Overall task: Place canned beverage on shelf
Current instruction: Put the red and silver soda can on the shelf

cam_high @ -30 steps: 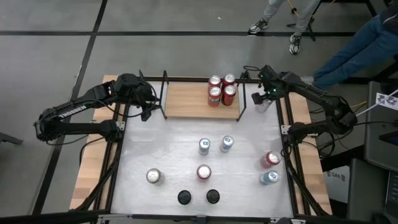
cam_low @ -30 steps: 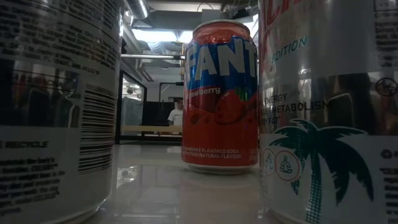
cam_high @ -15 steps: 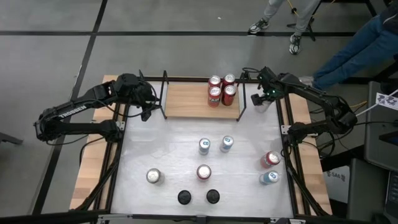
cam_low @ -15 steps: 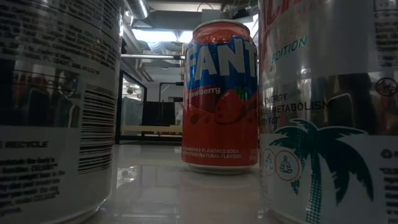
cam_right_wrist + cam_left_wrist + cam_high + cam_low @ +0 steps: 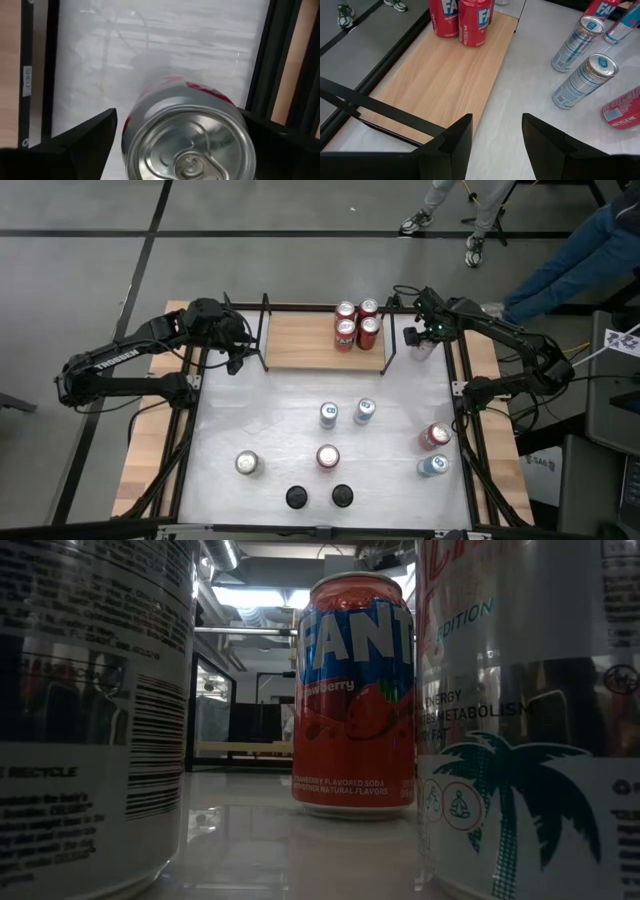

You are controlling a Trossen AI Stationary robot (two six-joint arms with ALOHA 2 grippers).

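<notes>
Up at twelve o'clock on the table (image 5: 300,395) lies the shelf (image 5: 300,342), four red cans (image 5: 356,325) bunched at its three-o'clock end. Just off that end, the right gripper (image 5: 421,342) hangs over a white can (image 5: 189,137), fingers spread wide on either side of its top; whether they touch it I cannot tell. The left gripper (image 5: 238,361) waits at the shelf's nine-o'clock end, partly open and empty. Loose cans (image 5: 345,413) stand mid-table.
</notes>
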